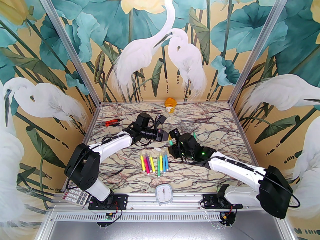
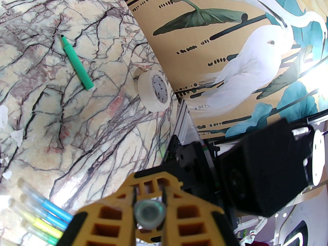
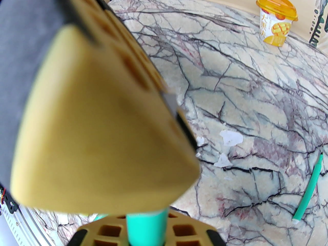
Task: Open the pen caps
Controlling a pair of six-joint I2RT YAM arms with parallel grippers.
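Right claw point(image 3: 147, 233) tight on teal pen point(image 3: 148, 220)

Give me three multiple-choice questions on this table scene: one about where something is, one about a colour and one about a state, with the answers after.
1. Where does the orange-lidded cup stand?
A. at the table's near edge
B. at its far edge, by the back wall
C. off the table, on the floor

2. What colour is the pen clamped in the right gripper?
A. teal
B. red
C. black

3. The green pen lying alone is:
A. capped
B. clamped in a gripper
C. uncapped

Answers:
1 B: the cup sits at the far edge under the wall.
2 A: the teal pen shows between that gripper's fingers, with its clear cap pinched in the left gripper.
3 C: its dark tip is bare.
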